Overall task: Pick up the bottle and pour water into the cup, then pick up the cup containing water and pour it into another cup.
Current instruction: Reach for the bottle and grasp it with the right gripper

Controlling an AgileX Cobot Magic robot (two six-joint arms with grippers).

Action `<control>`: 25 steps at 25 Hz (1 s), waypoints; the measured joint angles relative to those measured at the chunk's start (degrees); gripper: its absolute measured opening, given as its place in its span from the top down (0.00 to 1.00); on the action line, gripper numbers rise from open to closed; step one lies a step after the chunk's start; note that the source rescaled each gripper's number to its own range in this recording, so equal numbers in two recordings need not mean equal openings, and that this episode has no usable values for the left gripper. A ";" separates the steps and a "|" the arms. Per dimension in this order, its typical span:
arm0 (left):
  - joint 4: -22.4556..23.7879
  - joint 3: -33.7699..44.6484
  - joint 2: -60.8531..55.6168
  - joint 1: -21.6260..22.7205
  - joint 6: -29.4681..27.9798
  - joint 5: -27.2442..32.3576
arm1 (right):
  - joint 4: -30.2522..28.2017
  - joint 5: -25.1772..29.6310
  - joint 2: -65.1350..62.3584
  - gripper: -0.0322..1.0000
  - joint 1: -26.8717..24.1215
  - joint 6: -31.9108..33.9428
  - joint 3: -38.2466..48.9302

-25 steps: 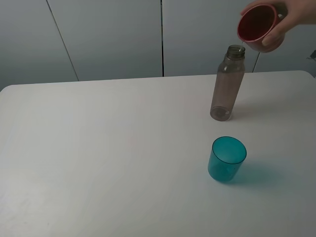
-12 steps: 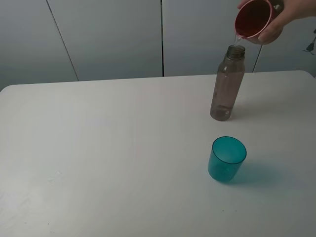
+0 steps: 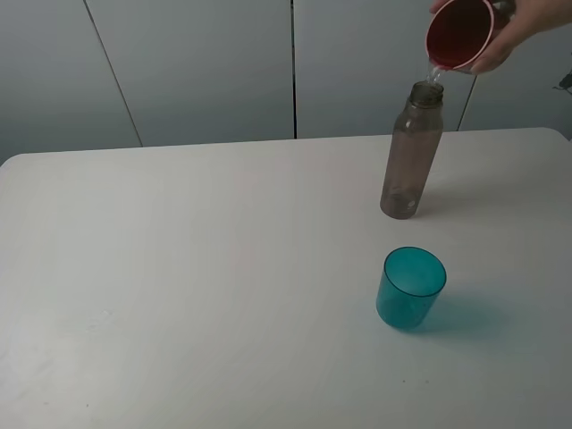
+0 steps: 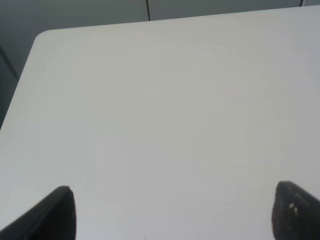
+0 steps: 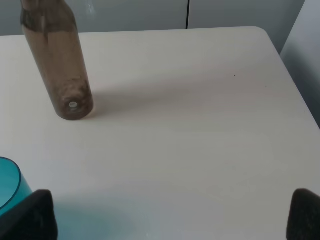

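The smoky grey-brown bottle (image 3: 411,152) stands upright, uncapped, on the white table (image 3: 197,268) at the back right. It also shows in the right wrist view, bottle (image 5: 57,65). A person's hand (image 3: 527,22) holds the red cup (image 3: 460,34) tilted over the bottle's mouth, and a thin stream of water runs from its rim. The teal cup (image 3: 410,288) stands upright in front of the bottle, and its edge shows as the teal cup (image 5: 7,182). Neither arm appears in the exterior view. My left gripper (image 4: 177,212) and right gripper (image 5: 167,217) are both open and hold nothing.
Grey cabinet panels (image 3: 206,63) stand behind the table. The table's rounded right edge (image 5: 280,50) lies well away from the bottle. The left wrist view shows only bare tabletop and its far left corner (image 4: 42,37).
The hand has raised the red cup a little and tipped it further over the bottle's mouth, so water now runs in. Bottle and teal cup have not moved.
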 joint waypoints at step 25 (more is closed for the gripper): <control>0.00 0.00 0.00 0.00 -0.10 0.00 | 0.00 0.00 0.00 0.01 0.00 0.00 0.00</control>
